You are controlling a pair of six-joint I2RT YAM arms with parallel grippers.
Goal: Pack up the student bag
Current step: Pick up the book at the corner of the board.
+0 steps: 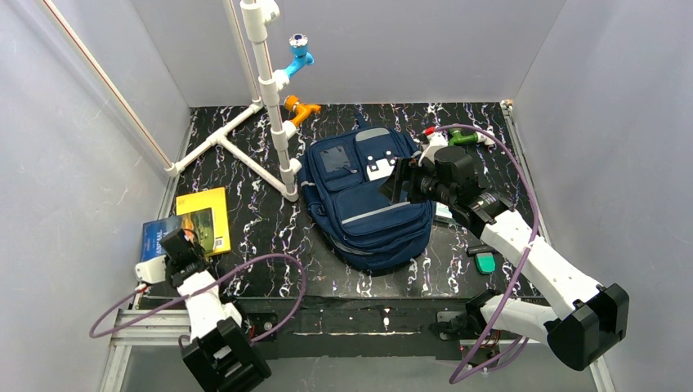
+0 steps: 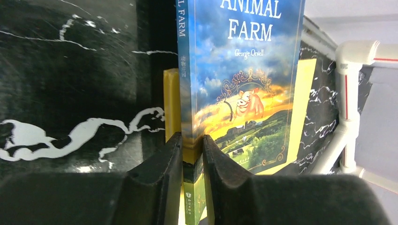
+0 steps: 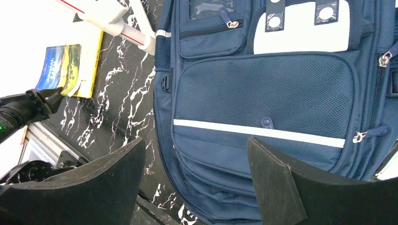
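Note:
The navy-blue student bag [image 1: 368, 196] lies flat in the middle of the black marbled table, front pockets up, zips shut. It fills the right wrist view [image 3: 263, 89], with its grey stripe and white dotted patch. My right gripper [image 1: 400, 184] hovers over the bag's right side, open and empty [image 3: 197, 154]. My left gripper [image 1: 181, 245] is at the table's left front. It is shut [image 2: 192, 154] on the lower edge of a blue "Animal Farm" paperback [image 2: 239, 70], which is tilted up off a yellow book [image 1: 206, 219].
A white PVC pipe frame [image 1: 270, 98] with blue [image 1: 298, 53] and orange [image 1: 301, 108] fittings stands at the back left, close to the bag. Small red and green items [image 1: 462, 139] lie behind my right gripper. A green object [image 1: 486, 263] lies at the right front.

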